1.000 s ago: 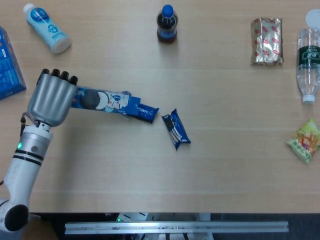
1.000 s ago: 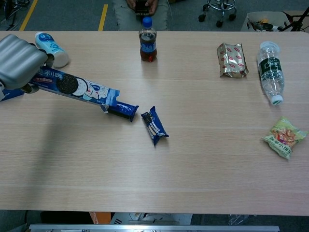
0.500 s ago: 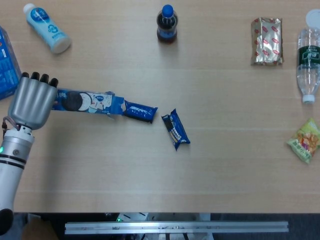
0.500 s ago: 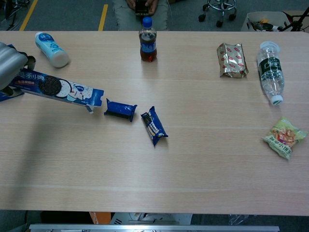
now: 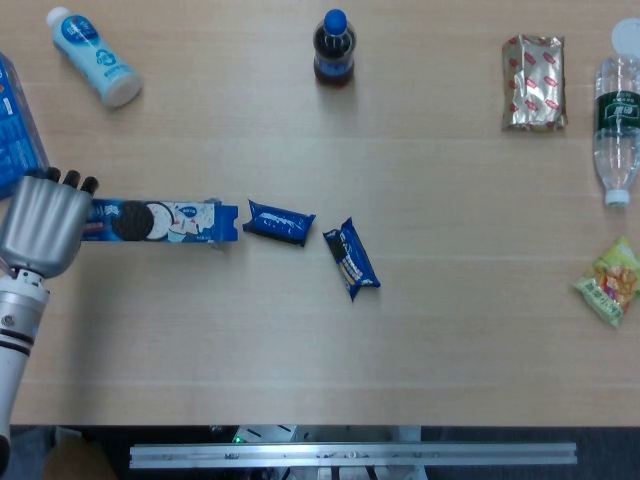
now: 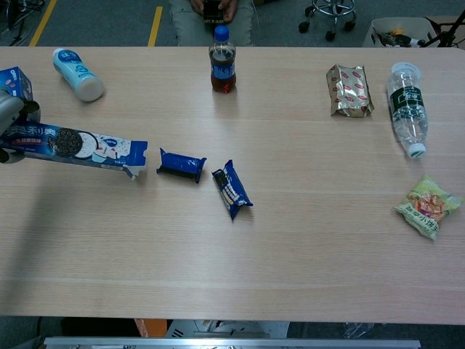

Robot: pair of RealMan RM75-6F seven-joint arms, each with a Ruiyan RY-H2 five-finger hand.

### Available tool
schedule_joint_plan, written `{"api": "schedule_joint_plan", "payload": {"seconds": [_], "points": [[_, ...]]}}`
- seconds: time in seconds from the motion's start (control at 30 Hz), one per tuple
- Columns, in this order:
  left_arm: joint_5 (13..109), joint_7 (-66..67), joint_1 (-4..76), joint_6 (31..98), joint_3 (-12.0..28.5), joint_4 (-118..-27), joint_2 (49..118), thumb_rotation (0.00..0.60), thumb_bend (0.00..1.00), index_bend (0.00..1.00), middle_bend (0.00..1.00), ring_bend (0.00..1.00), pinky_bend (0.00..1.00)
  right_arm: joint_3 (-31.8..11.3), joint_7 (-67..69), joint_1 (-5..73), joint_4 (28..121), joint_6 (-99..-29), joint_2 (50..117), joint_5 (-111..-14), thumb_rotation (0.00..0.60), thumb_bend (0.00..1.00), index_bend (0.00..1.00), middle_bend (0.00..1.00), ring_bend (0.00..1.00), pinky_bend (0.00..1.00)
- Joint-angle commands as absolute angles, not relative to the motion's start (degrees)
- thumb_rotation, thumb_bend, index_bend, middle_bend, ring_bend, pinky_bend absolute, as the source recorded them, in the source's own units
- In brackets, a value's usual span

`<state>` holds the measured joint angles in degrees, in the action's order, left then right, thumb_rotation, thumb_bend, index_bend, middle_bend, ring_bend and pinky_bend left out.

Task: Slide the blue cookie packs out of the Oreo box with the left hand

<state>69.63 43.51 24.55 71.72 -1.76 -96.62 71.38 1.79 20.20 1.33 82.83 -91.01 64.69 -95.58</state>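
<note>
My left hand (image 5: 42,222) grips the left end of the long blue Oreo box (image 5: 160,221), which lies level with its open flap end pointing right; in the chest view the left hand (image 6: 10,110) sits at the left edge holding the Oreo box (image 6: 76,146). Two blue cookie packs lie on the table outside the box. One pack (image 5: 279,222) (image 6: 181,165) sits just right of the box mouth, a small gap apart. The second pack (image 5: 351,259) (image 6: 232,190) lies tilted further right. The right hand is out of both views.
A white drink bottle (image 5: 93,56), a cola bottle (image 5: 333,48), a gold snack pack (image 5: 533,82), a water bottle (image 5: 619,115) and a yellow-green snack bag (image 5: 610,281) lie around the table. A blue carton (image 5: 16,124) stands at the far left by my hand.
My left hand drew the Oreo box leftward. The cookie pack that was partly in the mouth slid fully out and now lies free on the table. The second pack stayed put.
</note>
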Motion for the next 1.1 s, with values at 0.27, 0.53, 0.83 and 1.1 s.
{"api": "schedule_joint_plan", "payload": {"seconds": [0.27, 0.53, 0.83, 1.1], "points": [[71.1, 36.31, 22.23, 69.55, -3.39, -96.81, 72.76, 0.6, 0.17, 0.47, 0.47, 0.44, 0.58, 1.76, 19.9, 1.47, 82.99, -90.67, 64.63, -95.4, 0.6, 0.08, 0.42, 0.44, 0.48, 0.44], [71.21, 32.09, 22.7, 66.17, -3.26, -97.58, 74.24, 0.6, 0.17, 0.47, 0.47, 0.44, 0.58, 1.85, 19.78, 1.26, 83.05, -90.56, 64.53, -95.04, 0.6, 0.08, 0.42, 0.44, 0.48, 0.44], [70.56, 30.51, 23.1, 64.21, -2.78, -96.17, 76.05, 0.6, 0.17, 0.37, 0.4, 0.39, 0.56, 1.86, 19.83, 1.01, 83.03, -90.78, 64.38, -94.89, 0.6, 0.08, 0.42, 0.44, 0.48, 0.44], [67.75, 30.72, 23.25, 62.98, -2.38, -97.28, 75.11, 0.6, 0.17, 0.1, 0.16, 0.16, 0.38, 1.83, 20.22, 0.89, 82.69, -90.83, 64.45, -94.76, 0.6, 0.08, 0.42, 0.44, 0.48, 0.44]]}}
